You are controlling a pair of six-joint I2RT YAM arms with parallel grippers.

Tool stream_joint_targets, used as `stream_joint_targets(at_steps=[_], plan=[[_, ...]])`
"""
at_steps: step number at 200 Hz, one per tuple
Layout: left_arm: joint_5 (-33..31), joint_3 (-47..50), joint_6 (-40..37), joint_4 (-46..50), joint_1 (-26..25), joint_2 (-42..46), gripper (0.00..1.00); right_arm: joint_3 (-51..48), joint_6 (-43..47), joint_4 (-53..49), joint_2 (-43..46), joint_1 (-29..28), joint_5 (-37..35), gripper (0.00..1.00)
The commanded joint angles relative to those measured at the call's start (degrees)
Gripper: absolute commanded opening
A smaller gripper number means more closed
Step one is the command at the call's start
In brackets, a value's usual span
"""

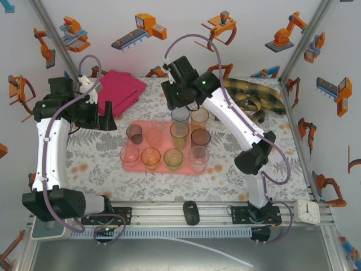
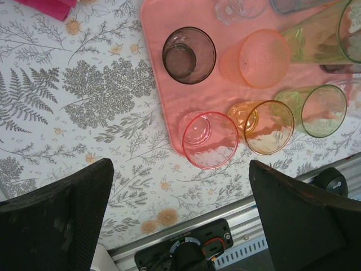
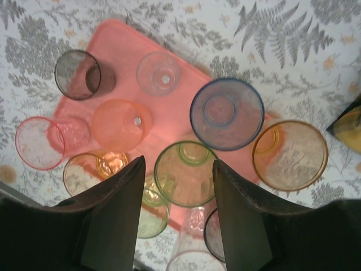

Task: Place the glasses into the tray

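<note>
The salmon-pink tray [image 1: 148, 123] lies mid-table with several tinted glasses standing on it: a blue-grey one [image 1: 180, 114], an amber one [image 1: 199, 117], a green one [image 1: 179, 131] and a smoky dark one [image 1: 134, 133] among them. My right gripper [image 1: 183, 104] hangs open over the tray's back edge. In the right wrist view its fingers [image 3: 118, 214] stand either side of the green glass [image 3: 185, 172] below, not touching it. My left gripper [image 1: 107, 116] is wide open and holds nothing, left of the tray. A pink glass [image 2: 208, 139] stands at the tray's [image 2: 166, 96] near corner.
A folded magenta cloth [image 1: 121, 90] lies at the back left, close behind my left gripper. A yellow and dark plaid cloth [image 1: 256, 96] lies at the back right. A black computer mouse and a small white clock [image 1: 307, 210] sit on the front rail.
</note>
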State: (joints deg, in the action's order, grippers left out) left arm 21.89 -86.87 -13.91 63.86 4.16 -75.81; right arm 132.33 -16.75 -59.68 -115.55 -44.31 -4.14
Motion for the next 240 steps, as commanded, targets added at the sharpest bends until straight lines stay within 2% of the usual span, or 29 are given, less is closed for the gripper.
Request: stream_joint_targets(at_steps=[1, 37, 70, 107, 125, 144, 154, 173, 191, 214, 240], plan=[[-0.5, 2.3, 2.7, -1.4, 0.1, 1.0, 0.97, -7.6, -3.3, 3.9, 7.9, 0.4, 0.2, 0.50], [-5.0, 3.3, 6.5, -4.5, 0.3, 0.8, 0.97, -20.1, -7.3, 10.6, 17.3, 3.9, 1.0, 0.50], [-6.4, 4.7, 8.7, -7.2, 0.4, 1.4, 0.97, -30.8, -9.8, 15.5, 25.7, 8.4, 1.6, 0.50], [-10.2, 5.6, 11.9, -10.8, 0.9, 2.1, 0.97, -42.3, -9.4, 21.7, 35.6, 13.5, 0.9, 0.53], [-5.5, 6.7, 16.3, -13.8, 4.9, 3.1, 0.97, -47.4, -7.9, 24.7, 41.0, 16.8, 0.1, 0.57], [0.7, 6.9, 22.0, -15.5, 11.0, 3.3, 0.97, -52.8, -8.6, 28.0, 46.3, 21.3, 0.2, 0.75], [1.9, 6.9, 23.6, -15.9, 13.2, 3.2, 0.97, -54.9, -9.2, 29.0, 48.0, 23.7, 1.6, 0.80], [1.9, 8.1, 24.0, -16.6, 14.8, 3.9, 0.97, -57.3, -10.5, 28.2, 49.2, 26.4, 2.9, 0.83], [0.7, 11.5, 23.5, -18.6, 15.0, 6.0, 0.97, -60.1, -11.7, 28.0, 51.0, 26.6, 1.8, 0.83], [-0.4, 17.7, 23.9, -23.5, 15.1, 9.7, 0.97, -65.1, -12.3, 29.1, 56.0, 26.8, -1.8, 0.81], [-1.5, 23.2, 24.7, -29.2, 15.1, 14.1, 0.97, -65.8, -11.4, 27.3, 57.5, 28.0, -2.1, 0.85]])
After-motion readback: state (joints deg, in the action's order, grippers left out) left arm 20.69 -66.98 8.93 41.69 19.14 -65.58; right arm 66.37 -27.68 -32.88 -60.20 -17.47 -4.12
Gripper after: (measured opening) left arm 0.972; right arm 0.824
